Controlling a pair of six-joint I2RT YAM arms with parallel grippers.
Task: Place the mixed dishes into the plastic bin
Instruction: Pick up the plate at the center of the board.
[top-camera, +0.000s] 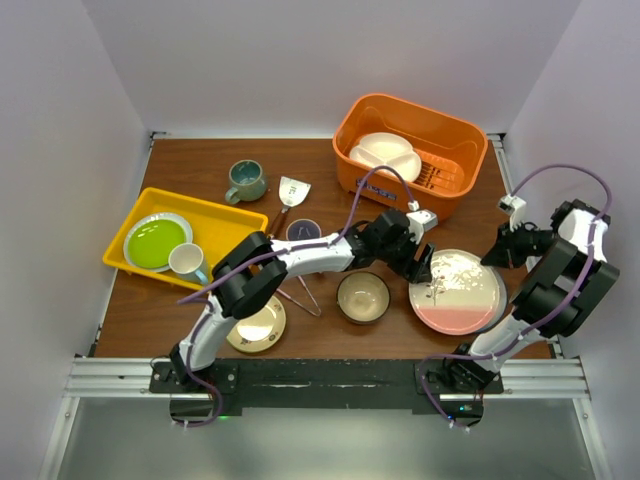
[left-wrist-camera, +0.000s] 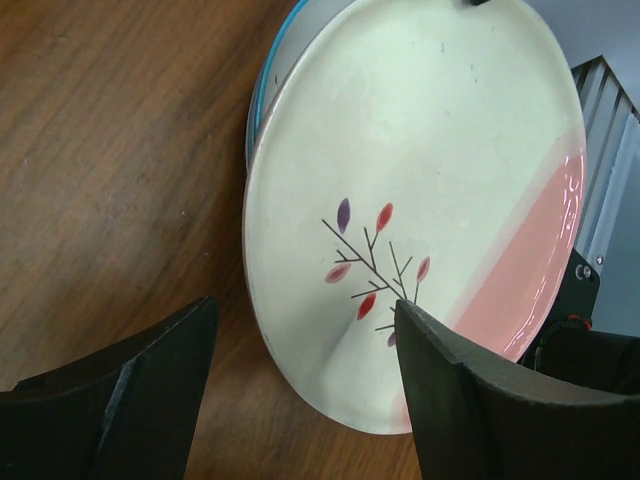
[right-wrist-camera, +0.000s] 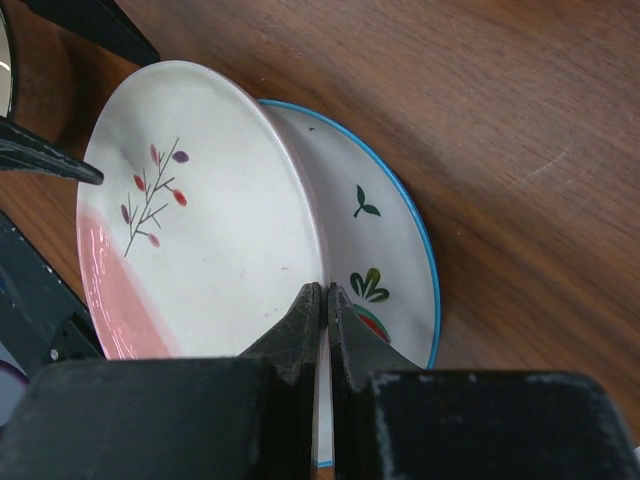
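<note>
The pink floral plate (top-camera: 457, 290) stands tilted on the table at the right, above the strawberry-print plate (right-wrist-camera: 385, 250), whose blue rim (left-wrist-camera: 262, 100) shows behind it. My right gripper (right-wrist-camera: 327, 295) is shut on the floral plate's rim (right-wrist-camera: 210, 220); in the top view it (top-camera: 492, 255) is at the plate's right edge. My left gripper (left-wrist-camera: 305, 345) is open, its jaws either side of the plate's left edge (left-wrist-camera: 430, 170), not touching; in the top view it (top-camera: 420, 265) sits beside the plate. The orange plastic bin (top-camera: 410, 150) at the back holds the white divided plate (top-camera: 388, 155).
A yellow tray (top-camera: 215, 215) at the left holds a lime-green plate (top-camera: 155, 242) and a cream mug (top-camera: 187, 261). A teal mug (top-camera: 245, 180), metal spatula (top-camera: 290, 195), lavender mug (top-camera: 303, 231), bronze bowl (top-camera: 363, 296), pink tongs (top-camera: 305, 295) and brown-rimmed plate (top-camera: 258, 325) lie around.
</note>
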